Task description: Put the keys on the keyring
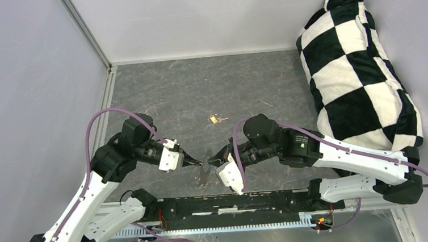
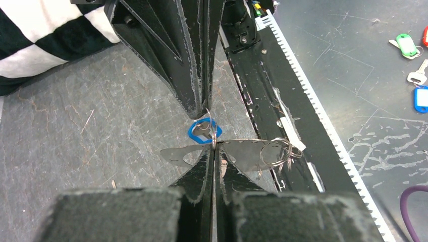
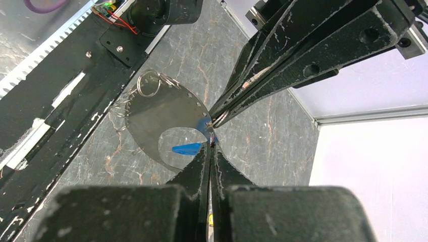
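Note:
The keyring (image 2: 250, 151) is a thin grey curved band, held up between the two arms high above the table, toward its near edge; it also shows in the top view (image 1: 205, 173). My left gripper (image 2: 213, 149) is shut on the band's edge. From the opposite side, my right gripper (image 3: 211, 144) is shut on the blue-headed key (image 2: 200, 132), which it holds right against the band. In the right wrist view the blue key (image 3: 188, 148) shows through the band's loop (image 3: 151, 113). The gold key (image 1: 217, 119) lies loose on the table behind the grippers.
Several small wire rings (image 2: 278, 151) hang on the band. A black rail (image 1: 234, 202) runs along the near edge. A black-and-white checkered cushion (image 1: 362, 71) fills the right side. Beyond the rail lie tagged keys, one green (image 2: 406, 44) and one blue (image 2: 420, 98).

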Robot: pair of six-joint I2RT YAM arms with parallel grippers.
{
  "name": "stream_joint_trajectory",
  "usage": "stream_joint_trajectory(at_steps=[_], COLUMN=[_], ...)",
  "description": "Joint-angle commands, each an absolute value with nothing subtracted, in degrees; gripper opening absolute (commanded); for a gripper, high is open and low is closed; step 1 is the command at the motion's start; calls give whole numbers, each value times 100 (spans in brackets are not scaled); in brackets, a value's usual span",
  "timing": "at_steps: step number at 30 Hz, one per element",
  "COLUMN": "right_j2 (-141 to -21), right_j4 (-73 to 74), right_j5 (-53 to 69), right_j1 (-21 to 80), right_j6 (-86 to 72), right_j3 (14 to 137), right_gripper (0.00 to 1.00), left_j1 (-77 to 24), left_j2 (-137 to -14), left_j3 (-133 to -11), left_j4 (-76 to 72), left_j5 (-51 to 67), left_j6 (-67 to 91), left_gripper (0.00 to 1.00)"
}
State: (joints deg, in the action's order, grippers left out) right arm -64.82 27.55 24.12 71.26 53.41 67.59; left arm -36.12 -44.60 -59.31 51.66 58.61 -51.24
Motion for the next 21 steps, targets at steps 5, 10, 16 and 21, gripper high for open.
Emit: stream_joint_trajectory(at_steps=[5,10,16,21], right_j2=[-6604,-6637,-6619,-6557], right_j4=[2769,2778,2802,2811], right_j5=[2578,2560,2454,2356], right_j1=[7239,7279,7295,7295], right_j6=[5379,5396,5423,5405], right_j3=[7043,7111,7153,7128], right_gripper=[0,0,0,0], left_j1=[-3630,-3630,-3630,-3630], left_j2=[-4508,-4466,-4438,-4464], left_j3=[-6139,-6085,-6041,-6047], left_j4=[4926,4930,4919,4922], left_j5=[5808,5778,5773,5786], left_j6=[-4988,-4962,-4921,-4898], left_gripper=[2,2,2,2])
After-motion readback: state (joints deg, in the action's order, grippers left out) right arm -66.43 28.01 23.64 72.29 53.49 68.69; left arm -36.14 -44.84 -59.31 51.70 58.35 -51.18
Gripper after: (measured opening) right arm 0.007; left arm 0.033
